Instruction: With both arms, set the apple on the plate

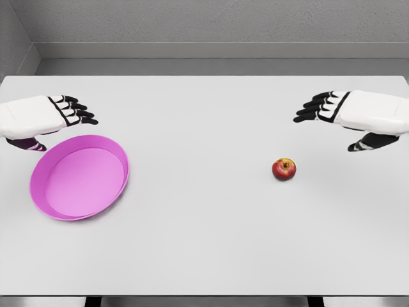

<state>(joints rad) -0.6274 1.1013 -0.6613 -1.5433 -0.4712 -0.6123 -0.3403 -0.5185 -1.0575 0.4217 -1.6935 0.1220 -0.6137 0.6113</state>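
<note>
The apple [284, 169] is round, so I think it could roll away if my right hand [358, 115] bumps it from the side. It sits on the table [204, 243], near that hand and far from the pink plate [38, 192]. My left hand [45, 118] is just above the plate. Both hands have loose, open fingers [80, 112] and hold nothing.

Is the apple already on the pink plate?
No, the apple sits on the bare table, far right of the empty plate.
</note>
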